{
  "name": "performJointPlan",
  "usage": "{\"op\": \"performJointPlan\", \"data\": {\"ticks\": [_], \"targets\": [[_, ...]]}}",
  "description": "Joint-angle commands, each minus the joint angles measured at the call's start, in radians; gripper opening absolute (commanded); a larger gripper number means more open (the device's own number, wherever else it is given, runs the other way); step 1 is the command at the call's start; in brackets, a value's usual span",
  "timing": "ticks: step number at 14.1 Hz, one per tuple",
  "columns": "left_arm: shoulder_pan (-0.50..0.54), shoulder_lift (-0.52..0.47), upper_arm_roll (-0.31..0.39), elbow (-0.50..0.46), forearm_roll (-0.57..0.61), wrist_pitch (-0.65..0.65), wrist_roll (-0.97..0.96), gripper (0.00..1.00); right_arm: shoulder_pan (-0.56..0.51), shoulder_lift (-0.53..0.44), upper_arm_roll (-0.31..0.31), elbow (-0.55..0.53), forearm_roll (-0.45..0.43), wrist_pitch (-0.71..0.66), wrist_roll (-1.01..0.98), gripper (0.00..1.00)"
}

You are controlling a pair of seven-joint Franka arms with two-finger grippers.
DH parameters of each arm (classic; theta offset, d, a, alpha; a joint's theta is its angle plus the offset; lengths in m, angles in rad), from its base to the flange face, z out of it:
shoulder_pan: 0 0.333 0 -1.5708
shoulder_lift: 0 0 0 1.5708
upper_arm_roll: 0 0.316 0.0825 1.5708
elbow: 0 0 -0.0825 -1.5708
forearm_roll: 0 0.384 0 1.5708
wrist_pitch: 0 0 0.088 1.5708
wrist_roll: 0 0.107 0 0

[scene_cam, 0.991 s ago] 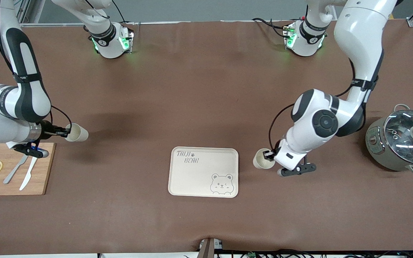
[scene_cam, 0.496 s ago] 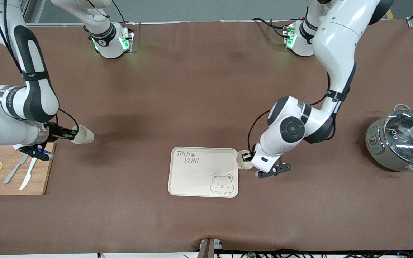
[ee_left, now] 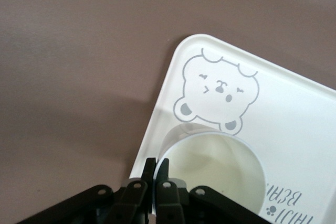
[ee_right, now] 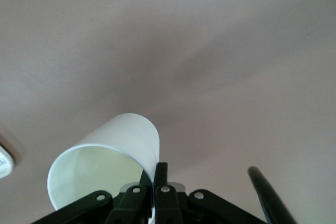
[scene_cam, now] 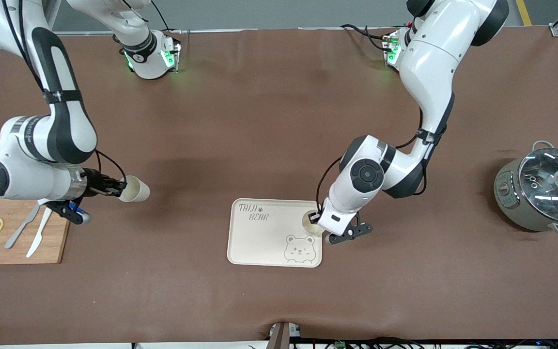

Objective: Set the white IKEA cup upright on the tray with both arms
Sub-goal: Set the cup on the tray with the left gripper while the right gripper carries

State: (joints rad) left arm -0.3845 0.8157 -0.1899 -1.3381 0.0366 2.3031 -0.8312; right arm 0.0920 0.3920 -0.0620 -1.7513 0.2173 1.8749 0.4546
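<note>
The cream tray (scene_cam: 259,240) with a grey bear drawing lies on the brown table near the front camera. My left gripper (scene_cam: 314,216) is shut on the rim of a white cup (scene_cam: 309,224), held upright over the tray's edge toward the left arm's end. In the left wrist view the cup (ee_left: 215,171) sits above the tray (ee_left: 294,108) beside the bear. My right gripper (scene_cam: 116,189) is shut on the rim of a second white cup (scene_cam: 134,190), held on its side above the bare table between the cutting board and the tray. That cup (ee_right: 107,161) shows in the right wrist view.
A wooden cutting board (scene_cam: 51,242) with lemon slices and two knives lies at the right arm's end. A pot with a glass lid (scene_cam: 543,191) stands at the left arm's end.
My left gripper has carried its cup from beside the tray to over the tray's edge. My right gripper has moved its cup away from the cutting board toward the tray.
</note>
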Motion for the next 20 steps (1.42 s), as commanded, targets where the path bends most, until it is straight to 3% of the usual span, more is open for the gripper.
{"op": "performJointPlan", "data": {"ticks": [1, 3, 6, 7, 8, 9, 12, 15, 20], "targets": [[-0.025, 0.031, 0.017, 0.030, 0.000, 0.015, -0.008, 0.00, 0.055, 0.059, -0.006, 0.081, 0.063, -0.008, 0.096, 0.00], [-0.028, 0.043, 0.018, 0.028, 0.008, 0.015, -0.008, 0.00, 0.086, 0.082, -0.006, 0.122, 0.128, -0.008, 0.140, 0.00], [-0.037, 0.045, 0.017, 0.028, 0.008, 0.015, -0.011, 0.04, 0.144, 0.134, -0.006, 0.194, 0.132, -0.004, 0.267, 0.00], [-0.036, 0.045, 0.017, 0.028, 0.006, 0.015, -0.012, 0.29, 0.158, 0.154, -0.006, 0.211, 0.134, 0.012, 0.309, 0.00], [-0.033, 0.040, 0.017, 0.028, 0.008, 0.015, -0.012, 0.70, 0.175, 0.166, -0.006, 0.220, 0.135, 0.041, 0.346, 0.00], [-0.037, 0.034, 0.018, 0.028, 0.009, 0.015, -0.011, 1.00, 0.199, 0.182, -0.006, 0.229, 0.132, 0.079, 0.383, 0.00], [-0.018, -0.032, 0.017, 0.024, 0.009, -0.010, -0.011, 1.00, 0.279, 0.266, -0.004, 0.301, 0.132, 0.180, 0.539, 0.00], [0.038, -0.143, 0.017, 0.022, 0.012, -0.146, 0.024, 1.00, 0.337, 0.326, 0.002, 0.369, 0.132, 0.231, 0.685, 0.00], [0.153, -0.279, 0.015, 0.014, 0.012, -0.338, 0.225, 1.00, 0.416, 0.378, 0.004, 0.395, 0.132, 0.331, 0.817, 0.00]]}}
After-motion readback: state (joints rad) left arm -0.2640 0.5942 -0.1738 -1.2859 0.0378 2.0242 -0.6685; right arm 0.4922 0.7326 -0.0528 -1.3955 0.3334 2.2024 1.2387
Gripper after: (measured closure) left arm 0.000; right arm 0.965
